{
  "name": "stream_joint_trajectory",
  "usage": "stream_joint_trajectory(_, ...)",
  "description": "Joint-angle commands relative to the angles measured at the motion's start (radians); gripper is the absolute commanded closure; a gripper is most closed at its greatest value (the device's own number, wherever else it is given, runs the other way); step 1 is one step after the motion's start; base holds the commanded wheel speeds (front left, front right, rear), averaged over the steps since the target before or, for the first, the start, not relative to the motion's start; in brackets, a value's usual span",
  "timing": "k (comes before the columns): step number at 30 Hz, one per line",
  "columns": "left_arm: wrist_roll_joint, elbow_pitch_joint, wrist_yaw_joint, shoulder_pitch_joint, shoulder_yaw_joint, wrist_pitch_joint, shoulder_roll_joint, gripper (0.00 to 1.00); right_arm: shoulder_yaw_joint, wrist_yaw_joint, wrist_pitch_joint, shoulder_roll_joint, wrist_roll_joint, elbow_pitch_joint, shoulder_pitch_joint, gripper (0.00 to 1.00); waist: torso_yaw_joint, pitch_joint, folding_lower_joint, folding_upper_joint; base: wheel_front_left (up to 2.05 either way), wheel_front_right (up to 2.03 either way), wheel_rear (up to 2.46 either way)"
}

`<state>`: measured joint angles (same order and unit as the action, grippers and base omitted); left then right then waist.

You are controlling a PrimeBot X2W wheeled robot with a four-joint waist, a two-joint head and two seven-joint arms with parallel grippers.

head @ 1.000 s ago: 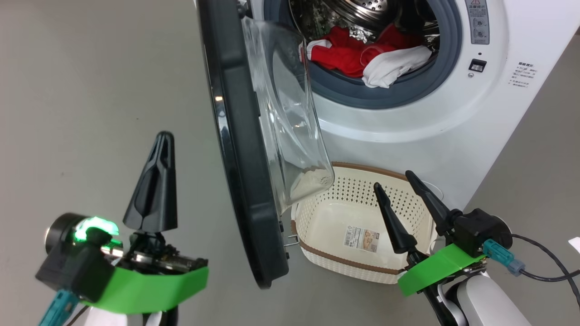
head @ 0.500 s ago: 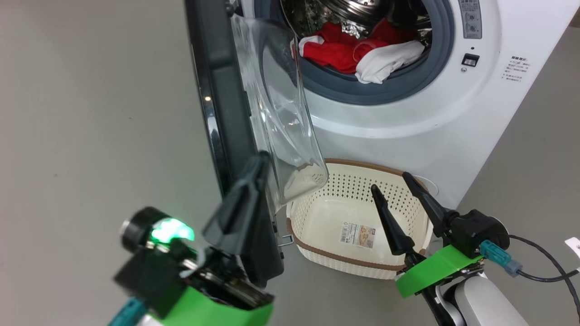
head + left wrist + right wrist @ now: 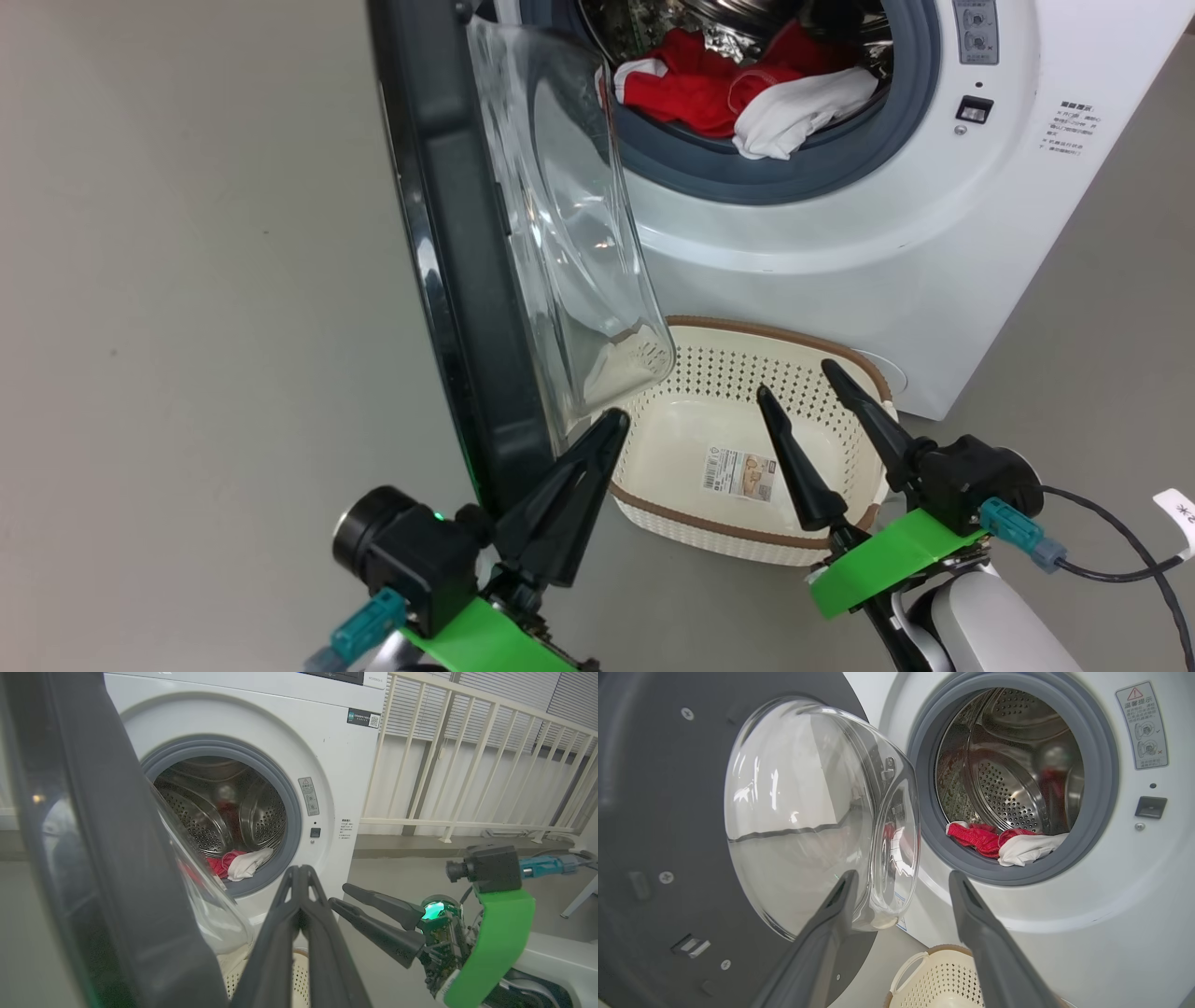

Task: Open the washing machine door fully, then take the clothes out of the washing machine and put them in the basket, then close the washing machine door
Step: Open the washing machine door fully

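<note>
Presently: my left gripper (image 3: 614,418), pinched together, empty, beside black-rimmed round glass door (image 3: 439,233) at eleven o'clock, likely to push; right gripper (image 3: 794,379) agape, empty.

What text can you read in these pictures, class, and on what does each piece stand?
"温馨提示", it seems: grey warning label on the washing machine.
Small print on its front: too small.
Dark sticker higher up: too small.
Sticker in the basket: blurred.

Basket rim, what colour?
The basket rim is brown with a woven look; the head view shows it best.
</note>
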<state>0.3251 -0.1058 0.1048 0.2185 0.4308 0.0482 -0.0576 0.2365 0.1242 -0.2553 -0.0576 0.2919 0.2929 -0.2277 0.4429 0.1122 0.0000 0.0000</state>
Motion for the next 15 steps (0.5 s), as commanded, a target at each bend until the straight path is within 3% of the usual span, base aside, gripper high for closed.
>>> stream_joint_trajectory(1, -0.014, -0.016, -0.009, 0.0, -0.027, -0.004, -0.019, 1.0, 0.024, 0.007, -0.006, 0.007, 0.001, -0.019, -0.03, 0.0, 0.001, 0.0, 0.0, 0.0, 0.0, 0.0, 0.0)
stream_joint_trajectory(15, -0.002, 0.053, -0.051, -0.009, -0.054, -0.019, -0.034, 1.0, 0.035, 0.007, -0.006, 0.007, 0.0, -0.01, -0.027, 0.0, 0.009, 0.001, 0.0, 0.0, 0.0, 0.0, 0.0)
